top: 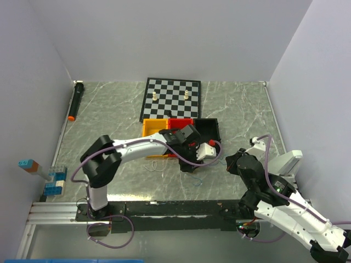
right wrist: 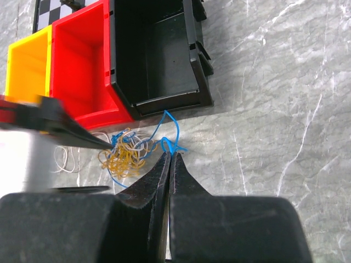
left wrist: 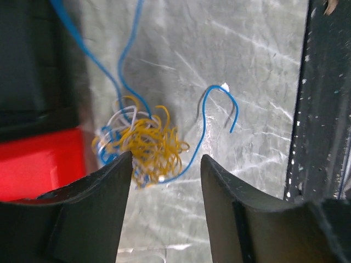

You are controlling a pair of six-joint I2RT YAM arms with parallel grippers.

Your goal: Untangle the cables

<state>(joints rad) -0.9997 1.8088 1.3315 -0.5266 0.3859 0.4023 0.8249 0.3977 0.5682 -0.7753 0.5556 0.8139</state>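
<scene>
The cables form a small tangle (left wrist: 148, 142) of orange-yellow, blue and whitish wire on the marble table, just in front of the red bin. My left gripper (left wrist: 166, 159) is open, its left fingertip at the tangle's edge, and part of the tangle lies between its fingers. One blue cable (left wrist: 204, 118) curves away from the tangle to the right. In the right wrist view the tangle (right wrist: 126, 150) lies left of my right gripper (right wrist: 169, 154), which is shut on a loop of the blue cable (right wrist: 166, 143). A left finger (right wrist: 77, 137) reaches the tangle from the left.
Yellow (top: 154, 128), red (top: 181, 123) and black (top: 207, 127) bins stand side by side behind the tangle. A chessboard (top: 170, 98) with two pieces lies at the back. A black marker (top: 75, 101) lies far left and toy blocks (top: 55, 181) sit at the near left. Loose whitish wire (top: 156, 164) lies by the left arm.
</scene>
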